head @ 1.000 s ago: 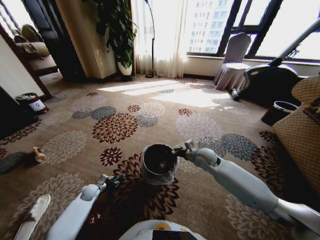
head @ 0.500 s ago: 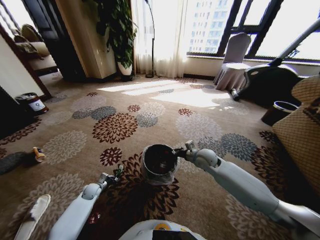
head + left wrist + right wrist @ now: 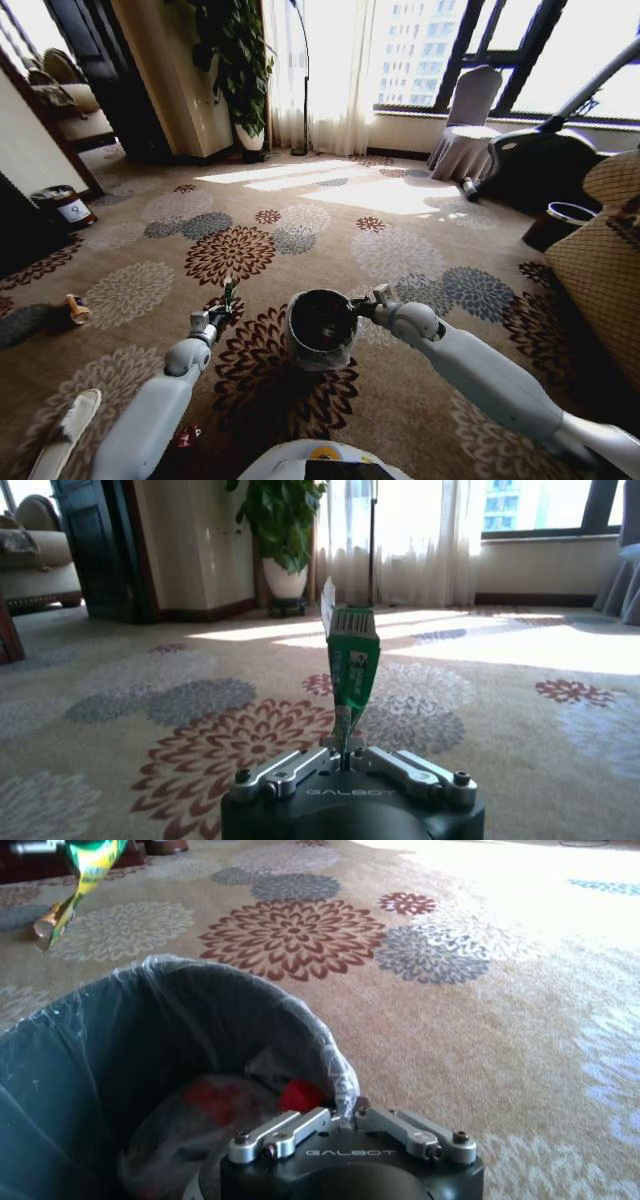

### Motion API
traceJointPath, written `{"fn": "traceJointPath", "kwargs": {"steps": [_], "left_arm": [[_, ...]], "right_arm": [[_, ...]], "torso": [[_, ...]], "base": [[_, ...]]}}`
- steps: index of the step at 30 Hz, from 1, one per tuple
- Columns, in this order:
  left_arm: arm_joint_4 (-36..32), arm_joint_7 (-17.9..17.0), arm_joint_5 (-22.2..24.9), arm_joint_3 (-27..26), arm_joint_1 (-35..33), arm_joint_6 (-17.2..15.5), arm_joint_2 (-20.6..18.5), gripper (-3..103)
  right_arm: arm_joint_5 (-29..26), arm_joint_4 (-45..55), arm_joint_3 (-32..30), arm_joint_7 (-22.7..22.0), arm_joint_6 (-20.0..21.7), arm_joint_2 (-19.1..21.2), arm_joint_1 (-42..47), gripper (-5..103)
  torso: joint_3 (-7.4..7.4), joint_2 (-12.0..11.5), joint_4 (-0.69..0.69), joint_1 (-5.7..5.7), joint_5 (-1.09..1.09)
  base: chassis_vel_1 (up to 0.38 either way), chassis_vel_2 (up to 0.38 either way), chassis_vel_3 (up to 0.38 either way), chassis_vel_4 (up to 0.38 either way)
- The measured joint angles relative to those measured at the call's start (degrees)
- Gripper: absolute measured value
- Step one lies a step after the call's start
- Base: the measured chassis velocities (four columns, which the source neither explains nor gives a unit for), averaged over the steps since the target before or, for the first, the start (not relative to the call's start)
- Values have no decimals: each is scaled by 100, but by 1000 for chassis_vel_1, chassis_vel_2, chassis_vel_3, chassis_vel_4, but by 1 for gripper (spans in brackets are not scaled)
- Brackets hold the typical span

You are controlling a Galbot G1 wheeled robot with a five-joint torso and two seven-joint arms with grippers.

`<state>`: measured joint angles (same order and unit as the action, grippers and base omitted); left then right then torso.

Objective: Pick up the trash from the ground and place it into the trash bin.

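Note:
The trash bin [image 3: 320, 328], black inside with a clear liner, is held off the carpet by my right gripper [image 3: 366, 305], which is shut on its rim [image 3: 338, 1087]. Red trash [image 3: 215, 1099] lies inside it. My left gripper [image 3: 222, 310] is raised just left of the bin, shut on a green wrapper [image 3: 352, 664] that stands upright between its fingers. The same wrapper [image 3: 95, 862] hangs beyond the bin's far rim in the right wrist view. On the carpet lie a beige slipper-shaped piece [image 3: 65, 430], a small brown bottle [image 3: 75, 308] and a red bit [image 3: 185, 437].
A dark brown bin with a bluish rim [image 3: 560, 225] and wicker furniture [image 3: 600, 260] stand at the right. A white-and-red can [image 3: 65, 207] sits far left by dark furniture. A potted plant [image 3: 240, 70] and a covered chair [image 3: 465, 125] stand by the windows.
My left gripper has risen and moved forward with the green wrapper, now beside the bin's left side. The right arm and the bin have barely moved.

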<state>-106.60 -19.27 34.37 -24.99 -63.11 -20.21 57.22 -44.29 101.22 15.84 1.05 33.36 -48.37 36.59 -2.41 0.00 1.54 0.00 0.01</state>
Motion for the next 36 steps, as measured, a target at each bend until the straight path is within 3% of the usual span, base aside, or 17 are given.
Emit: {"fn": "traceJointPath", "kwargs": {"steps": [2,6,11,16,25,29,32,36], "left_arm": [[-722,-606,330,248,263,-336,-80,0],[-1424,-1014,661,727,659,-470,-269,0],[-1794,-1061,889,1255,824,-426,-329,0],[-1998,-1029,905,1717,675,-197,-144,0],[-2241,-792,739,1892,374,76,-115,0],[-2161,-766,615,1977,321,112,-92,0],[-2170,-853,577,1990,252,63,-91,0],[-2316,-1321,625,1940,140,-426,-127,0]], "right_arm": [[17,-50,61,-1,0,-85,-27,1],[37,-85,200,-1,7,-170,-82,1],[12,-83,368,-4,60,-317,-213,1],[-347,-137,824,-1,142,-681,-660,1],[-626,-599,1186,-2,227,-1381,-1190,1],[-713,-663,1285,-2,251,-1495,-1351,1],[-807,-666,1324,-1,280,-1494,-1457,1],[-929,-618,1349,-1,304,-1305,-1637,1]], "torso": [[0,1,0,0,3],[0,0,-1,0,1],[0,0,-1,0,-1],[0,0,1,0,-2],[0,0,1,0,-2],[0,0,0,0,-3],[0,0,0,0,-2],[0,0,0,0,-1]], "base": [[0,0,0,0],[0,0,0,0],[0,0,0,0],[0,0,0,0],[0,0,0,0],[0,0,0,0],[0,0,0,0],[0,0,0,0]]}}
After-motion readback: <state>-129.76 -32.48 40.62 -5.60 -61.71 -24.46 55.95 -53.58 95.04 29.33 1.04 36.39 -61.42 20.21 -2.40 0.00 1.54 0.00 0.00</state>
